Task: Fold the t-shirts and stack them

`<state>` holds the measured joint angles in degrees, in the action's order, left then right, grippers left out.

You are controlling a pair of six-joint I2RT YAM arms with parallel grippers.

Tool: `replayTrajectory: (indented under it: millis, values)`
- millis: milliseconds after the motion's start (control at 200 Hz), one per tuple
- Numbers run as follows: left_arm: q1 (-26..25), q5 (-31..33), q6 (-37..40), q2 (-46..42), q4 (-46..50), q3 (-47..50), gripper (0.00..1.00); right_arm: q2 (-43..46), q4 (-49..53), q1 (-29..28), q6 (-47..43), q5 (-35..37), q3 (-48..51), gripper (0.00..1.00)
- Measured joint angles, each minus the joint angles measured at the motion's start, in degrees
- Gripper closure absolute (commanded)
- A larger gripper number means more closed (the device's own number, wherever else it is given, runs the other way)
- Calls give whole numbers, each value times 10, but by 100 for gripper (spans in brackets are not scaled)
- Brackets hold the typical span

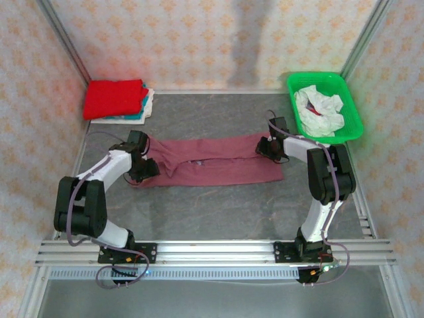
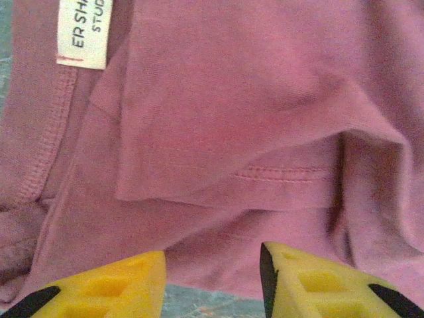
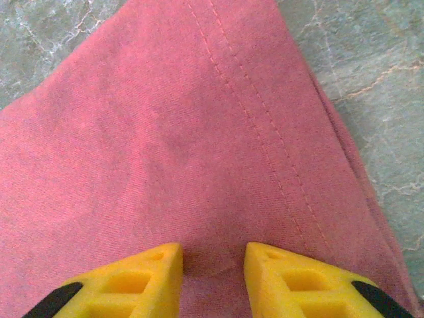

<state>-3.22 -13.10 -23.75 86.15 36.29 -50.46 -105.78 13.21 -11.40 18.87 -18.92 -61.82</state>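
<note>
- The grey counter [image 1: 218, 212] carries everything, and the maroon t-shirt [image 1: 212, 165] lies flat near its middle.
- The maroon t-shirt is folded into a long band that runs from left to right between the two arms. In the left wrist view [image 2: 252, 99] its neck part shows several layers and seams. In the right wrist view [image 3: 165, 132] one stitched corner of it lies on the counter.
- The left arm [image 1: 99, 175] reaches to the left end of the maroon t-shirt, and the right arm [image 1: 324, 172] reaches to its right end.
- The green basket [image 1: 319, 75] stands beyond the right end of the maroon t-shirt, in the far corner, apart from it.
- A bright red t-shirt [image 1: 114, 98] lies folded beyond the left end of the maroon t-shirt, in the other far corner. It is on top of a teal t-shirt [image 1: 140, 109] and a white t-shirt [image 1: 119, 120], of which only edges show.
- A crumpled white t-shirt [image 1: 318, 109] lies inside the basket.
- The left claw [image 1: 150, 169] is at the left end of the maroon t-shirt. Its yellow fingers stand apart [image 2: 212, 258], over the cloth edge, with cloth and a thin strip of counter showing in the gap and nothing held between them.
- The right claw [image 1: 268, 147] is over the right end of the maroon t-shirt. Its fingers stand a little apart [image 3: 213, 255], and the cloth in the gap looks flat, not gathered.
- A small white label [image 2: 81, 33] with dark letters is sewn inside the neck of the maroon t-shirt.
</note>
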Motion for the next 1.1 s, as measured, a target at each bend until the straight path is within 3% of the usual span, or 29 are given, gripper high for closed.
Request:
replayTrajectory:
  millis: [195,405,841,1101]
  values:
    - [11,27,0,15,-10,-2,54,0,0,0,0,0,0,68]
    - [22,42,2,45,-30,-11,61,0,0,0,0,0,0,68]
    - [26,46,12,60,-43,-19,100,0,0,2,0,-5,0,68]
    - [26,50,13,14,-34,-30,100,0,0,2,0,-6,0,68]
